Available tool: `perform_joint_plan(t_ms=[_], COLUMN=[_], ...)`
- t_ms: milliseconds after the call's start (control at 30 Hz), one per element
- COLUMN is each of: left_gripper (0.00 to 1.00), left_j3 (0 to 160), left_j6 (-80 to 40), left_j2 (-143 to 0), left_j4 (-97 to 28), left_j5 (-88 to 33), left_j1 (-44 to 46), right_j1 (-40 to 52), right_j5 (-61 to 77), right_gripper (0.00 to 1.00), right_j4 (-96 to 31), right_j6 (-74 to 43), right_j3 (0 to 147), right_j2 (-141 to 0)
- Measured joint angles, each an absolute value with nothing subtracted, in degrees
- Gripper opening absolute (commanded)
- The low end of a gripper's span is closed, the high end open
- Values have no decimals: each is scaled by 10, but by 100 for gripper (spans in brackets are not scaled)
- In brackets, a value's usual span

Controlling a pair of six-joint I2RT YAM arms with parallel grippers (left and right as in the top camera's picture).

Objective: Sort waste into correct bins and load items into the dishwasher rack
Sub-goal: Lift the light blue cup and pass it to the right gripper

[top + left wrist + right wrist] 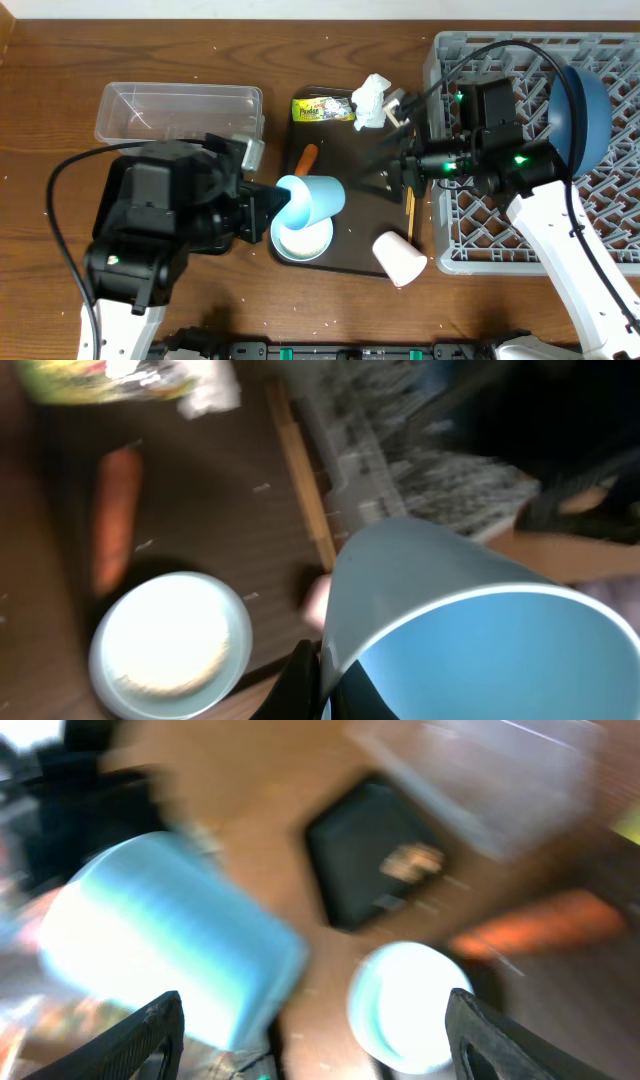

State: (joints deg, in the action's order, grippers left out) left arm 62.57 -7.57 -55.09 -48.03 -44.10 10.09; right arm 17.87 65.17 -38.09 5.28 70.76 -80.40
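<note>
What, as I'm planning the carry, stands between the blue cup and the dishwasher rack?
The open right gripper hangs over the brown tray, directly between the blue cup in the left gripper and the dishwasher rack.

My left claw (283,203) is clamped tight on the small blue cup (315,198), which lies tipped on its side ahead of my fingertips. One dark finger (300,678) presses its wall by the rim, and the bulky black left wrist (160,215) and left arm (115,325) run back behind the claw. My right claw (388,168) reaches level toward the left one, its two dark fingers (140,1040) spread wide with nothing gripped between them, and behind it my white right arm (565,255) bends away.
</note>
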Motion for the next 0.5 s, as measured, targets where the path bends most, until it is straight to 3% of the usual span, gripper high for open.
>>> perform_joint_plan(t_ms=[167,333,433,500], left_gripper=[6,6,6,6], left_j3=[625,625,626,625], left_j6=[-43,-32,-29,-29], left_j2=[-550,-550,-550,-550], left_j4=[-458,-418,-416,-416], left_j5=[-568,-636,-654,-661], left_j1=[53,48,48,48], right_j1=[179,205,228,237], right_j5=[794,849,861,861], right_gripper=[78,77,73,64], right_j4=[-371,-366,-352,-338], right_j6=[129,159,168,170], right_j3=[708,708,708,708], right_j2=[-804,-804,-804,-804])
